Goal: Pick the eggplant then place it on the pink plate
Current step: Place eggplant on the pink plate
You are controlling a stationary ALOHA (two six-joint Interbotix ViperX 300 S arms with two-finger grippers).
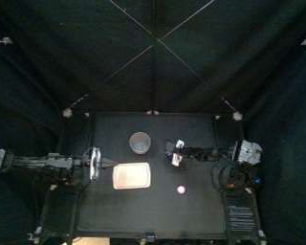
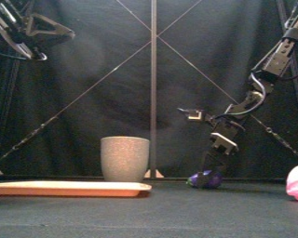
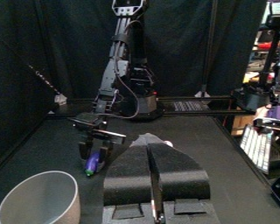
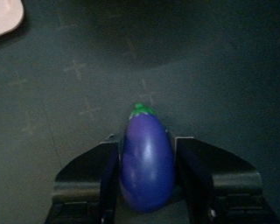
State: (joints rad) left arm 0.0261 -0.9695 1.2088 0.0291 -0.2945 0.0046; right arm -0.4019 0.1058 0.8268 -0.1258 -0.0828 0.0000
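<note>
Right gripper (image 4: 149, 143) clamps purple toy eggplant (image 4: 149, 166) right of flat pink tray (image 2: 64, 188).
Left gripper (image 3: 152, 147) closed, empty; eggplant's base hidden.

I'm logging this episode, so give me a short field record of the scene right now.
eggplant: at table level, between the right gripper's jaws
right gripper: jaws closed on eggplant
pink plate: eggplant not yet on it
grey cup: upright, behind plate
pink toy: right of plate, apart
left gripper: at left, jaws shut

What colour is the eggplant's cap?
Green: the eggplant cap shows best in the right wrist view.
</note>
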